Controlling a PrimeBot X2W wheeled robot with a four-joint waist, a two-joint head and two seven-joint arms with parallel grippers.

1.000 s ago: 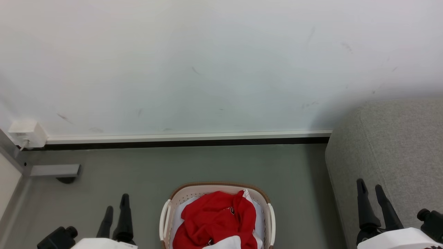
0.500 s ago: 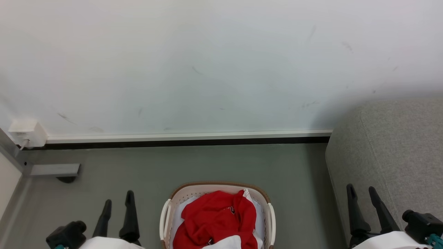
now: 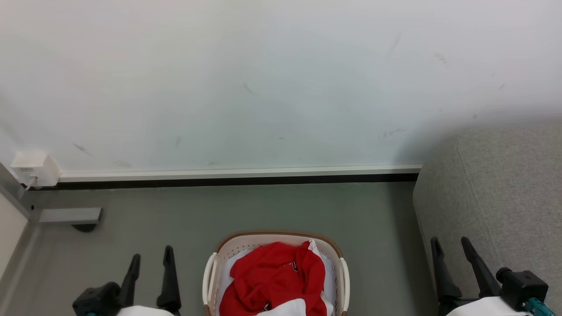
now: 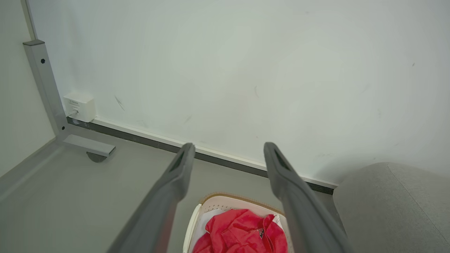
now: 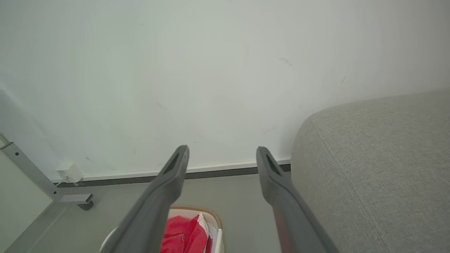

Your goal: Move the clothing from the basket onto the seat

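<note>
The red clothing [image 3: 273, 276] lies bunched in the cream basket [image 3: 277, 239] with a brown rim, at the bottom middle of the head view. It also shows as red clothing [image 4: 242, 233] in the basket [image 4: 230, 203] below my left fingers, and as clothing [image 5: 182, 233] in the right wrist view. The grey seat [image 3: 505, 193] stands to the right. My left gripper [image 3: 150, 255] is open, left of the basket and apart from it. My right gripper [image 3: 449, 242] is open in front of the seat's edge, holding nothing.
A white wall [image 3: 263, 87] with a dark baseboard [image 3: 237, 181] runs behind the basket. A white wall box [image 3: 34, 169] and a grey metal frame foot [image 3: 68, 216] sit at the left. Grey floor [image 3: 272, 206] lies between basket and wall.
Both grippers have slid slightly inward in the head view: the left one to the right, the right one to the left. Basket and clothing have not moved.
</note>
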